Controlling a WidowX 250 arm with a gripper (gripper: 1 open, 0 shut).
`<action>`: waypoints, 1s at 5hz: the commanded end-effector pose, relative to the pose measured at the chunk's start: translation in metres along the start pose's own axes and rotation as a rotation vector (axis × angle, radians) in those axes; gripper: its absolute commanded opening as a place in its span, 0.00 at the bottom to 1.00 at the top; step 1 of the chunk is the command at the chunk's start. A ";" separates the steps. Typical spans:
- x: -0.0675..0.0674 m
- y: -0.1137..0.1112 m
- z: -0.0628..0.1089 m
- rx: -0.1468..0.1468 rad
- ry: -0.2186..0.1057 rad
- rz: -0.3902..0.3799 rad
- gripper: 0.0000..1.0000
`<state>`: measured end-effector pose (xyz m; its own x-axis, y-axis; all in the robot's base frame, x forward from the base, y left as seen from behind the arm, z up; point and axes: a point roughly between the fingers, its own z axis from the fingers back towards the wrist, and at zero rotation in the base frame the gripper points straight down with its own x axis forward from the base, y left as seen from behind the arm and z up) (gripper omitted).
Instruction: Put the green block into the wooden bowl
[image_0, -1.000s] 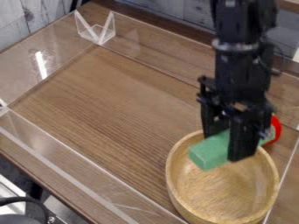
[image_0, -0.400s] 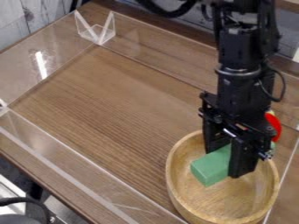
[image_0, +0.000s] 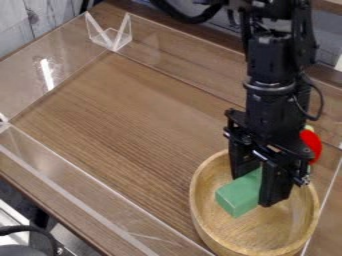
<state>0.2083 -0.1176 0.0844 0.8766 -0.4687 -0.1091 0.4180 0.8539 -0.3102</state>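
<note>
The wooden bowl (image_0: 221, 232) sits at the table's front right, large and round with a thick pale rim. Inside it, just above the bottom, hangs the green block (image_0: 242, 194), a small light-green oblong. My gripper (image_0: 262, 190) comes straight down from above and is shut on the green block, its black fingers (image_0: 279, 180) reaching below the rim. The block's right part is hidden behind the fingers.
A red round object (image_0: 311, 145) lies just behind the bowl on the right, partly hidden by the arm. Clear acrylic walls (image_0: 54, 70) fence the wooden table top. A small clear stand (image_0: 108, 30) sits at the back left.
The gripper has come lower with the green block, sinking it deeper into the bowl. In the last half second it has hardly moved.
</note>
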 end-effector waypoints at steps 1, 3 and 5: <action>0.002 0.001 0.008 0.011 -0.039 0.024 0.00; -0.001 0.004 0.011 0.020 -0.066 0.098 0.00; -0.003 0.006 0.013 0.023 -0.091 0.162 0.00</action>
<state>0.2061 -0.1094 0.0832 0.9416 -0.3133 -0.1237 0.2705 0.9221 -0.2767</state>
